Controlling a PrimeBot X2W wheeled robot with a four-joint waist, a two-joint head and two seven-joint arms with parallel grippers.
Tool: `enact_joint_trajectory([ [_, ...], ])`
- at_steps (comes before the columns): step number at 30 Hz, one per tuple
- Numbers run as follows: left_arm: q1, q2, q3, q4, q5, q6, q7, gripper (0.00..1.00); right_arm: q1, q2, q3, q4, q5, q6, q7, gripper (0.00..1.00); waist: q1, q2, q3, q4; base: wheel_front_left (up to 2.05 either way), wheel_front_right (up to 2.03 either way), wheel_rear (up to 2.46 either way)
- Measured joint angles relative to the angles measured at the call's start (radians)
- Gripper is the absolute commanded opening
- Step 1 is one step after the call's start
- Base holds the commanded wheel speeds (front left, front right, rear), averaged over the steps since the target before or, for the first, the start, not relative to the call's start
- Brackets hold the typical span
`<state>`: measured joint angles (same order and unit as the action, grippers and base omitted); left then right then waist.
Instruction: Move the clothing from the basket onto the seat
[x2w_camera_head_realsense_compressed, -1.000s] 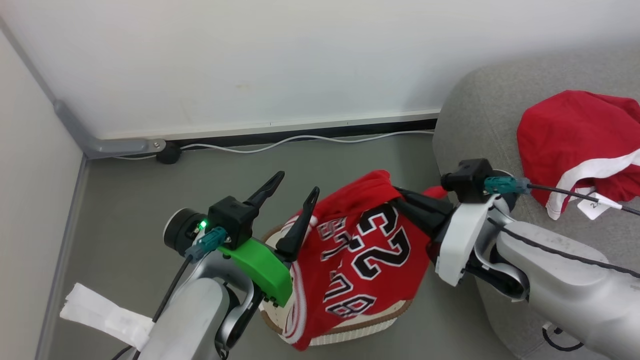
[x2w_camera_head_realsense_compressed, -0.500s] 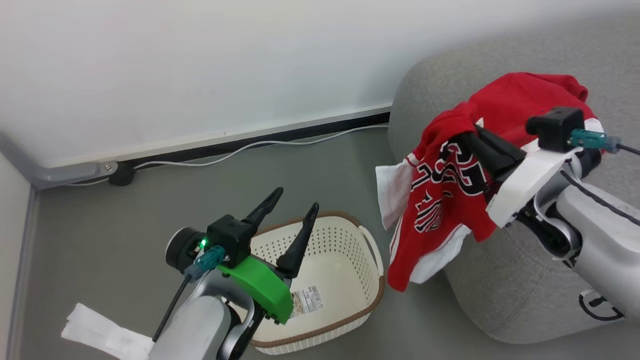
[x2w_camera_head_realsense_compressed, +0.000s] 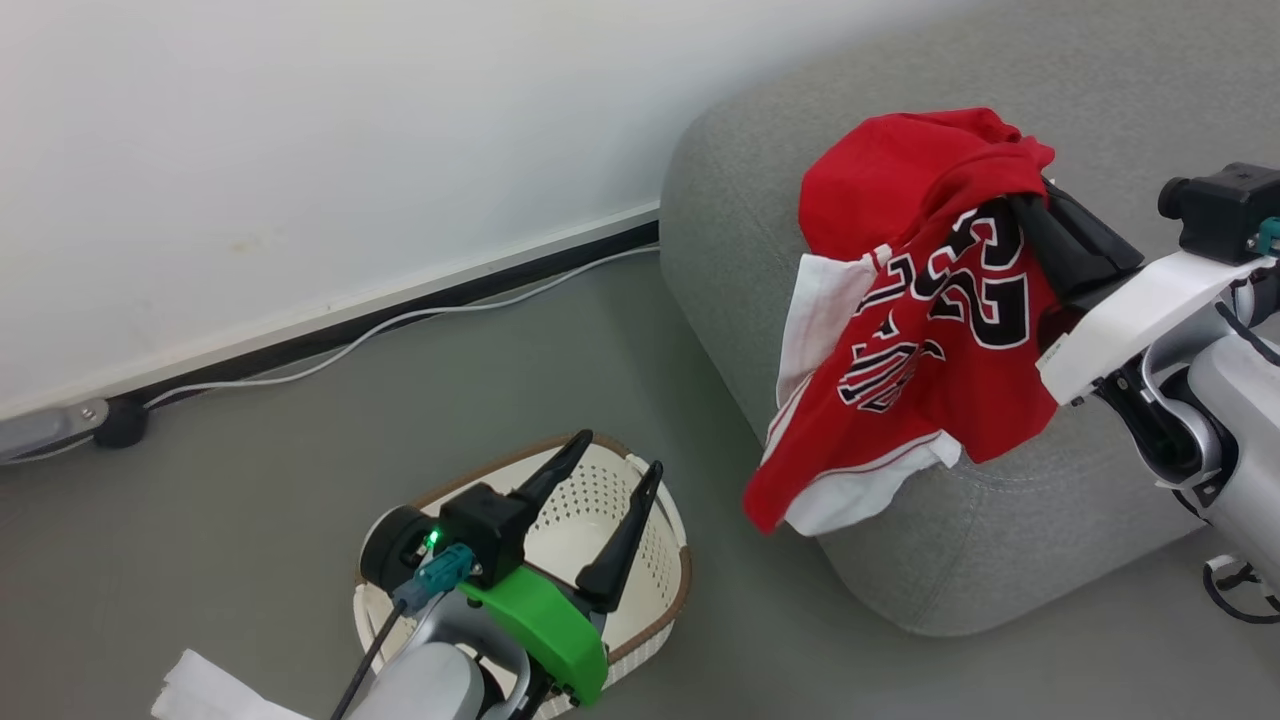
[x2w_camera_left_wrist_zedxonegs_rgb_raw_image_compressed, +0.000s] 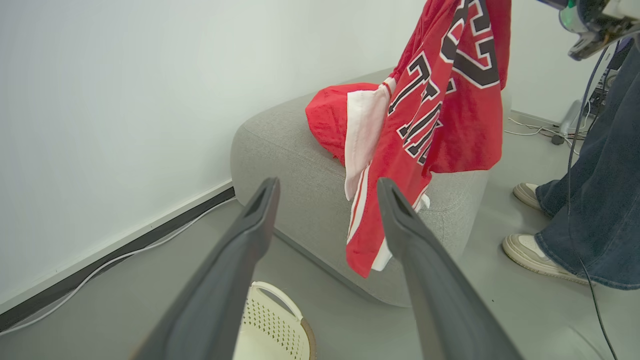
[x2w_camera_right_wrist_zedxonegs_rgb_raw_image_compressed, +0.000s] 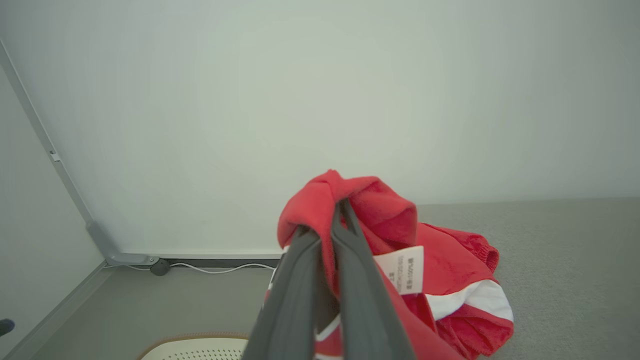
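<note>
**Jersey hangs from the right gripper at the sofa's front edge; the cushion lies beyond and below**

Head view: the right gripper (x2w_camera_head_realsense_compressed: 1015, 207) is pinched shut on a bunch of fabric at the top of the jersey (x2w_camera_head_realsense_compressed: 930, 370). The jersey hangs with its long axis slanting down to the left. Its upper part is over the sofa (x2w_camera_head_realsense_compressed: 960, 545), while its hem dangles past the rounded front edge, above the floor. The other red garment (x2w_camera_head_realsense_compressed: 865, 175) lies on the cushion just behind it. The left gripper (x2w_camera_head_realsense_compressed: 620, 455) is spread wide with nothing in it. It hovers over the basket (x2w_camera_head_realsense_compressed: 683, 590), well apart from the jersey, so the right arm is clearly the nearer one.

Left wrist view: nothing sits between the two parted fingers (x2w_camera_left_wrist_zedxonegs_rgb_raw_image_compressed: 250, 225). The jersey drops in front of the sofa's corner, and the white-banded garment rests on the top of the cushion. A person's legs (x2w_camera_left_wrist_zedxonegs_rgb_raw_image_compressed: 595, 200) stand just beside the sofa's far side.

Right wrist view: both fingers close on a red fold. The cushion with the other garment lies below and to the right of the fingertips, and the basket's rim shows at the bottom edge.

Judging from this, the jersey needs carrying further in over the cushion before it is let go, or its hanging weight may drag it off the edge.
</note>
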<state>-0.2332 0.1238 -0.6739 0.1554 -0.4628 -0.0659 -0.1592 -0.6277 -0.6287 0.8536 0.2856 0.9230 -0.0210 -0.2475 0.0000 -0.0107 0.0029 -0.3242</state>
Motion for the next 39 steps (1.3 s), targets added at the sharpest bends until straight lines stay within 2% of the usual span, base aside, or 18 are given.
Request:
enact_joint_trajectory([
  [12, 0.024, -0.013, -0.039, -0.007, 0.0, 0.0, -0.001, 1.0, 0.069, -0.04, -0.06, -0.072, -0.013, -0.025, 0.0, 0.0, 0.0, 0.0, 0.008, -0.141, 0.0, 0.0, 0.0],
  [17, 0.024, -0.021, -0.063, -0.017, 0.005, -0.003, 0.001, 1.0, 0.109, -0.063, -0.096, -0.087, -0.013, -0.026, 0.0, 0.0, 0.0, 0.0, 0.029, -0.169, 0.0, 0.0, 0.0],
  [28, -0.007, -0.019, -0.045, -0.041, 0.041, 0.013, 0.027, 1.0, 0.066, -0.028, -0.177, -0.092, 0.012, -0.019, 0.0, 0.0, 0.0, 0.0, 0.113, -0.138, 0.0, 0.0, 0.0],
  [36, -0.081, -0.002, -0.021, -0.071, 0.063, 0.024, 0.05, 1.0, -0.215, -0.042, -0.283, -0.07, 0.026, -0.016, 0.002, 0.0, 0.0001, 0.0, 0.188, -0.085, 0.0, 0.0, 0.0],
  [39, -0.102, 0.0, -0.018, -0.082, 0.064, 0.024, 0.058, 1.0, -0.334, -0.051, -0.372, -0.053, 0.06, -0.044, 0.004, 0.0, 0.0001, 0.0, 0.217, -0.06, 0.0, 0.0, 0.0],
])
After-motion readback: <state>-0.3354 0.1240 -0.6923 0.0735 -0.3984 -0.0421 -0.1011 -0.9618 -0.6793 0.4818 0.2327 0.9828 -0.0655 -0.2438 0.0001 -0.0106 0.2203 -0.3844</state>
